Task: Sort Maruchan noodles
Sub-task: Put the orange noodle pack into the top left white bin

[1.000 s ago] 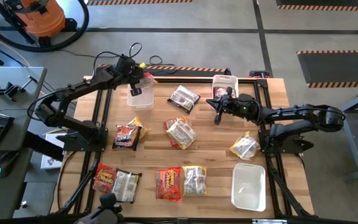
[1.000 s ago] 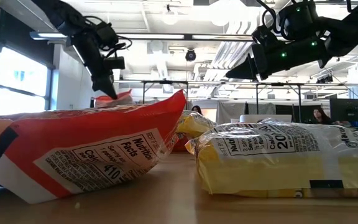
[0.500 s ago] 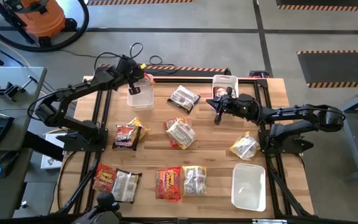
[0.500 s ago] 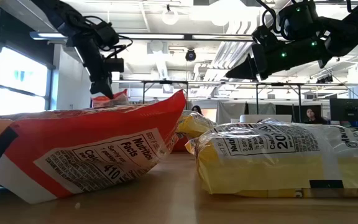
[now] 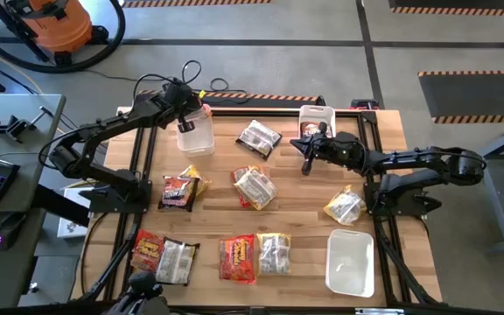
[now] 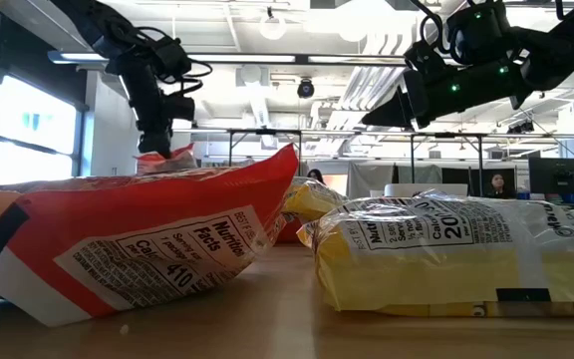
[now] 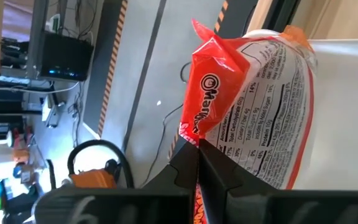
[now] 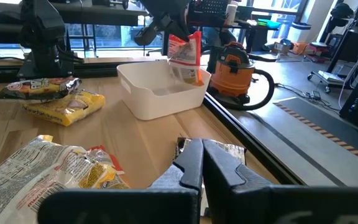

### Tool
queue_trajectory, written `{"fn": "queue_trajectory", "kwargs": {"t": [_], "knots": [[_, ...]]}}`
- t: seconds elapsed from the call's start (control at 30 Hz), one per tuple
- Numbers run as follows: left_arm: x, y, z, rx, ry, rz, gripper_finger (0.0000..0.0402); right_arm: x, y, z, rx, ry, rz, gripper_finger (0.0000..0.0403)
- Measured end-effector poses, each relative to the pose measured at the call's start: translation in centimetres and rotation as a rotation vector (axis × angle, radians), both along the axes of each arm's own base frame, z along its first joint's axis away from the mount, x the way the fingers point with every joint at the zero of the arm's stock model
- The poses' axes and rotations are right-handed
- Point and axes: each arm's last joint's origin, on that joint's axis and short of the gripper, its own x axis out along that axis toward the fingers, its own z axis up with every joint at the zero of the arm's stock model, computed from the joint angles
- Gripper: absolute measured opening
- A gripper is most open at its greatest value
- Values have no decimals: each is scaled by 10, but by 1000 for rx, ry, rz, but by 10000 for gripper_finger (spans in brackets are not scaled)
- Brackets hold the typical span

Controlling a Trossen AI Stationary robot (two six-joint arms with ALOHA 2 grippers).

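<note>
My left gripper (image 5: 185,112) is at the table's far left, shut on a red-orange noodle packet (image 7: 253,93) over a white bin (image 5: 198,140). The right wrist view shows that packet (image 8: 184,53) upright, its lower part inside the bin (image 8: 154,102). My right gripper (image 5: 305,168) hovers shut above the table right of centre and touches nothing. A dark brown-silver packet (image 5: 258,137) lies flat just to the left of it. Several more packets lie flat on the wood, among them a yellow-white one (image 5: 254,185) and a red-orange one (image 5: 237,258). My left gripper pinches the red-orange packet between its two fingers, by the crimped edge at its top (image 7: 194,134). The fingers come from above, pointing down. The packet hangs upright below them with its lower part inside the white bin; whether it touches the bin's floor I cannot tell.
A second white bin (image 5: 316,118) at the far edge holds a dark packet (image 5: 304,129). A third bin (image 5: 350,261) sits at the near right corner. Packets lie along the near edge (image 5: 178,260), at the left (image 5: 180,191) and in the middle. Bare wood shows between them.
My left gripper has shifted a little sideways with the red-orange packet at the far-left bin. It has stayed shut on the packet.
</note>
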Motion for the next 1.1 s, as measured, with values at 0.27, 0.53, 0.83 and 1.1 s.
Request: {"fn": "queue_trajectory", "kwargs": {"t": [0.27, 0.53, 0.83, 1.1], "knots": [[7, -2, -8, -11, 40, 14, 0, 0, 0, 0, 0, 0, 0, 0], [11, 4, -26, -60, 34, 93, 0, 0, 0, 0, 0, 0, 0, 0], [19, 16, -36, -1, -75, 204, 3, 0, 0, 0, 0, 0, 1, 0], [21, 17, -26, 70, -135, 213, 48, 0, 0, -1, 2, 6, 1, 0]]}}
